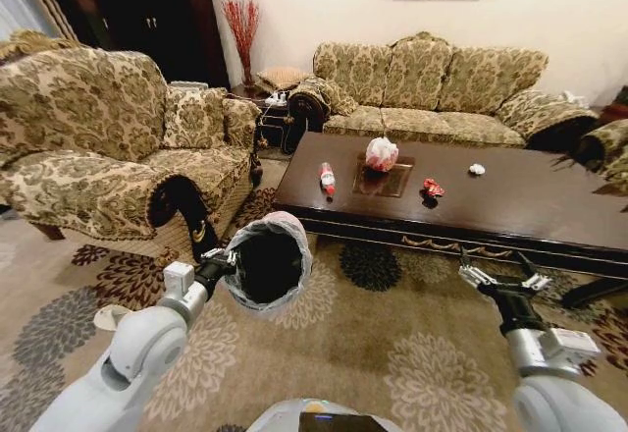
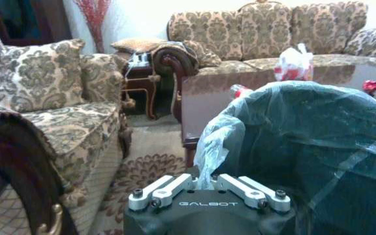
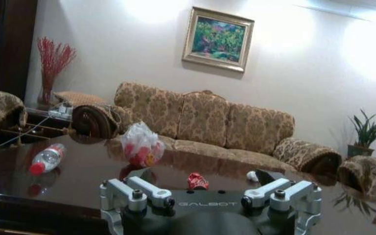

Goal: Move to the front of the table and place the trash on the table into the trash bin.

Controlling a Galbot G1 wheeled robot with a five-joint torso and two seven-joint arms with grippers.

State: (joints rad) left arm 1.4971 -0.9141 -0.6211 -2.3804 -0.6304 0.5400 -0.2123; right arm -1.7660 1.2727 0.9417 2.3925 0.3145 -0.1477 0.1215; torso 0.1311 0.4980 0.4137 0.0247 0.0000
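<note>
Now carrying bin in left tool, clamped on rim, mouth tilted up and back toward head camera; right tool apart, ready near front edge.

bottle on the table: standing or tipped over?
Tipped over. The bottle lies on its side on the table, red cap toward the near edge; the right wrist view shows it flat too, left of the bag bundle.
</note>
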